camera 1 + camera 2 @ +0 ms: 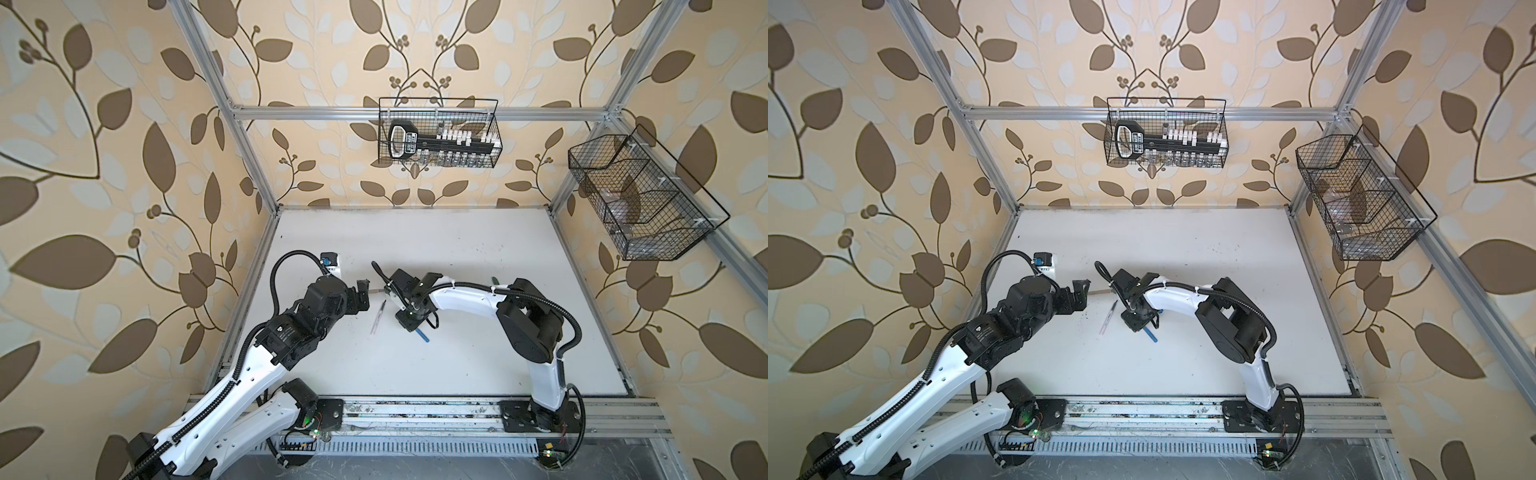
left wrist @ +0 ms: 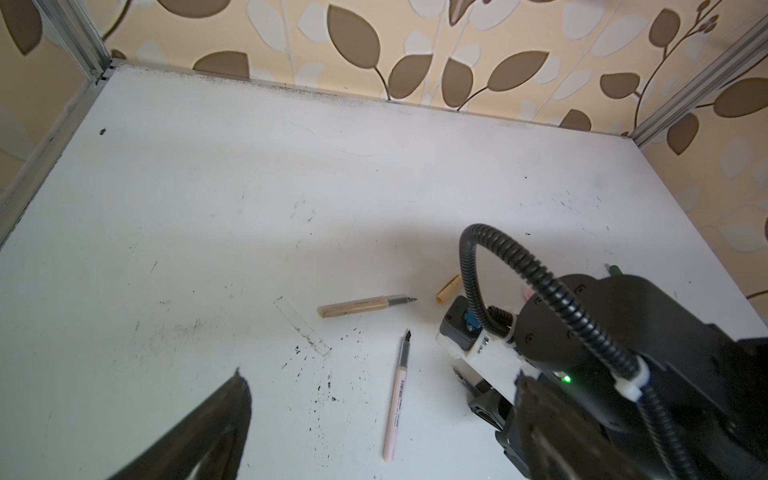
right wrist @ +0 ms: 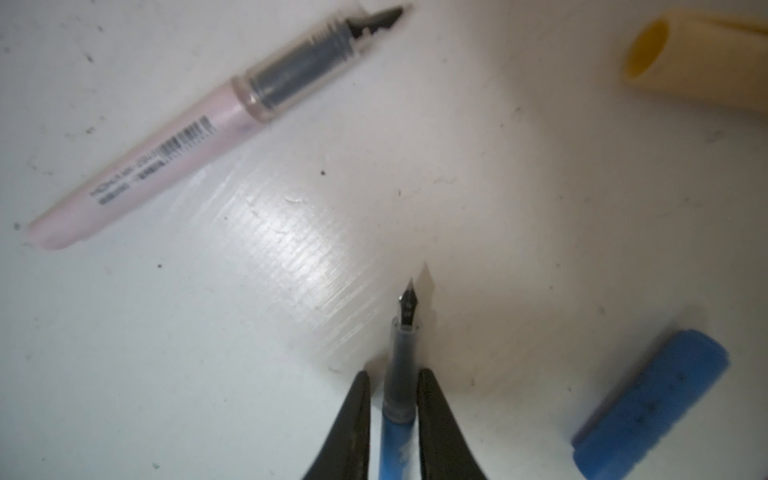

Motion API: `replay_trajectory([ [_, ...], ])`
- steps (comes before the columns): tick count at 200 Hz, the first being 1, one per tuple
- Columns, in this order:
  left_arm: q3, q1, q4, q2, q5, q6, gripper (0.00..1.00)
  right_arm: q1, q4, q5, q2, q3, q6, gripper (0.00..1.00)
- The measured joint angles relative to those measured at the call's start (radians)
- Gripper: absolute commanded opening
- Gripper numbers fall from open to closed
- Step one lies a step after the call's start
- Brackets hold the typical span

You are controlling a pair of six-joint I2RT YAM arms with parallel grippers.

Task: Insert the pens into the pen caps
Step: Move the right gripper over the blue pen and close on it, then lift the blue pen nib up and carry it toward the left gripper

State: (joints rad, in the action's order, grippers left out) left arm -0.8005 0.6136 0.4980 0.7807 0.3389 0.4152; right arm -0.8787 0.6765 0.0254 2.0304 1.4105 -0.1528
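My right gripper (image 3: 392,374) is low on the table with its fingers close either side of the blue pen (image 3: 399,365), which lies flat. One finger touches the barrel and a thin gap shows at the other. The blue pen cap (image 3: 652,407) lies just beside it, and the tan cap (image 3: 698,62) is farther off. The pink pen (image 2: 397,403) lies uncapped between my two arms, and the tan pen (image 2: 357,308) lies beyond it. My left gripper (image 2: 379,374) hovers wide open over the pink pen and holds nothing. A dark green pen (image 2: 613,270) peeks out behind the right arm.
The white table (image 1: 457,249) has ink specks near the pens. Its aluminium frame rails run along the edges. A wire basket (image 1: 440,133) with a tool hangs on the back wall. Another wire basket (image 1: 640,199) hangs at the right.
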Motion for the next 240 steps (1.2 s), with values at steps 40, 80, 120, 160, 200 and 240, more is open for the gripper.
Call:
replay_trajectory([
  [40, 0.008, 0.000, -0.004, 0.000, -0.017, 0.000, 0.99, 0.016, -0.031, -0.019, -0.005, -0.011, -0.001, 0.13],
  [80, 0.045, 0.000, -0.026, 0.000, -0.053, -0.001, 0.99, 0.062, -0.104, -0.076, -0.059, -0.086, -0.006, 0.10],
  [120, 0.072, 0.000, -0.074, 0.019, -0.109, -0.014, 0.99, 0.127, -0.217, -0.159, -0.158, -0.189, -0.029, 0.07],
  [160, 0.131, 0.000, -0.160, 0.078, -0.219, -0.024, 0.99, 0.226, -0.373, -0.277, -0.280, -0.332, -0.069, 0.05],
  [200, 0.195, 0.000, -0.314, 0.177, -0.404, -0.030, 0.99, 0.336, -0.576, -0.416, -0.429, -0.508, -0.158, 0.03],
  [240, 0.260, 0.025, -0.518, 0.278, -0.557, -0.018, 0.99, 0.399, -0.805, -0.511, -0.539, -0.657, -0.285, 0.03],
])
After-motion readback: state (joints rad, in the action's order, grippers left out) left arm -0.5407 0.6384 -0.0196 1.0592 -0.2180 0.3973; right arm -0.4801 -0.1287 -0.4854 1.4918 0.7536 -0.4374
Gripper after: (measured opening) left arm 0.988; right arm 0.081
